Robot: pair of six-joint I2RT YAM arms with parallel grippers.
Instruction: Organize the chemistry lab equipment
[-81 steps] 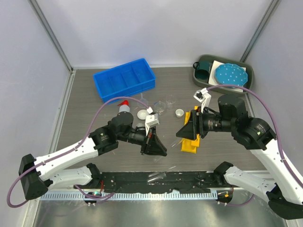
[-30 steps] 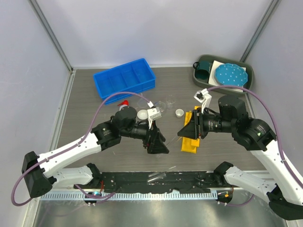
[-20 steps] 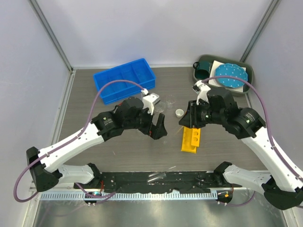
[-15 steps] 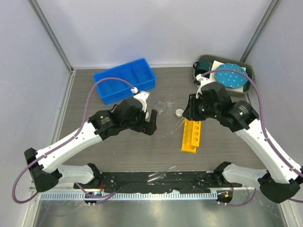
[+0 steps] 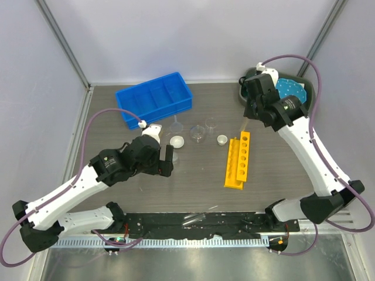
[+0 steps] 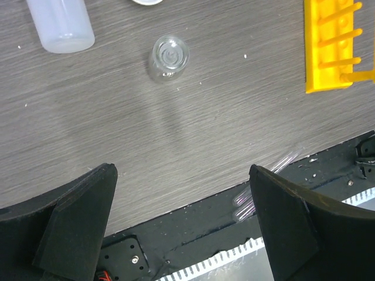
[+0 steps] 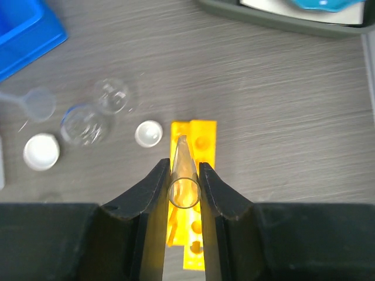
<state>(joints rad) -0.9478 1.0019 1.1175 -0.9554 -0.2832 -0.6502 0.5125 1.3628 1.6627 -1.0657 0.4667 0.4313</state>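
Observation:
My right gripper (image 7: 184, 175) is shut on a clear test tube (image 7: 185, 175), held above the far end of the yellow holed tube rack (image 7: 204, 136). From above, that gripper (image 5: 248, 115) hangs near the grey tray, and the rack (image 5: 237, 163) lies on the table. My left gripper (image 6: 187, 228) is open and holds nothing. It hovers over a small clear beaker (image 6: 169, 56) and the white squeeze bottle (image 6: 61, 23). A funnel (image 5: 177, 124), a white dish (image 5: 177, 141), two beakers (image 5: 199, 133) (image 5: 211, 123) and a smaller dish (image 5: 222, 139) sit mid-table.
A blue divided bin (image 5: 153, 98) stands at the back left. The grey tray (image 5: 307, 98) at the back right holds a blue dotted plate (image 5: 291, 89). Loose test tubes (image 6: 258, 190) lie on the black strip at the near edge.
The left gripper opened wide and drew back to the left, away from the rack. The right arm swung up and back toward the tray, still gripping the tube.

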